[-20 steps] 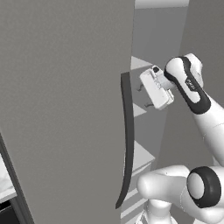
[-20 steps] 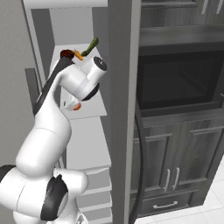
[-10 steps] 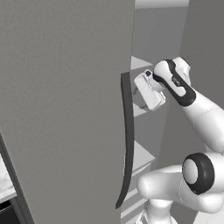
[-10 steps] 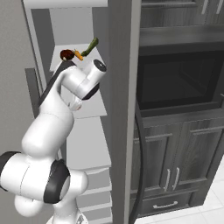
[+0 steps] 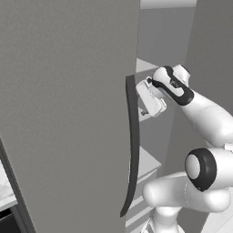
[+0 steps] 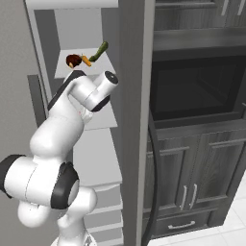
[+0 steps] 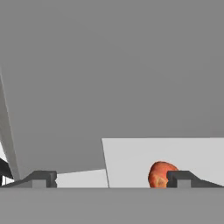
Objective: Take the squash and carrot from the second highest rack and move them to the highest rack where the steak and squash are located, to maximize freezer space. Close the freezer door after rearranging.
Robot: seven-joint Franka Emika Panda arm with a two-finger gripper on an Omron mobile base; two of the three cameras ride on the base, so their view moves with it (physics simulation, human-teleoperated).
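The pincer (image 7: pixel 109 179) is hovering spread wide and empty inside the freezer (image 6: pixel 132 120); closing off-centre, it risks knocking the orange-red lump (image 7: pixel 161 174) along the shelf (image 7: pixel 153 159)

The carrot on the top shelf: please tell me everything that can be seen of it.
The carrot is a small, slim, bright-orange piece lying on the highest rack, a pale-grey slab. It lies slanted between a dark reddish-brown lump and a green squash, close against both; whether it touches them cannot be told. Nothing grips it.
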